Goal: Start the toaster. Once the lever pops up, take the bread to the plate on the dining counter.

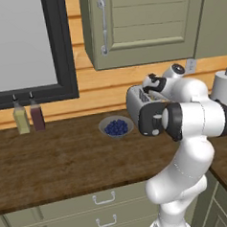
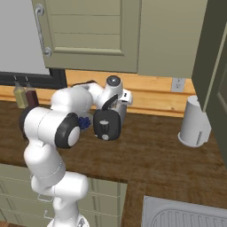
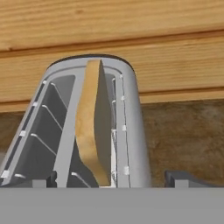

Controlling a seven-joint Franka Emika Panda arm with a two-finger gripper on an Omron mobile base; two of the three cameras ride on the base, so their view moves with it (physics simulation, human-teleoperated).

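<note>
One small rounded silver-grey two-slot toaster [image 3: 94, 127] with a black end face stands on the brown wood worktop [image 1: 51, 163] by the wooden wall, and one flat tan-brown slice of bread [image 3: 89, 127] stands upright in one of its two slots, the other slot holding nothing. The white arm's two-finger gripper [image 3: 111, 178] hangs just over the toaster with its two dark tips spread wide apart, either side of the slice and clamped on nothing. Also on the worktop are one small bowl of blue berries [image 1: 116, 127], two small bottles [image 1: 29, 117] by the window, and one white paper-towel roll [image 2: 194, 122].
</note>
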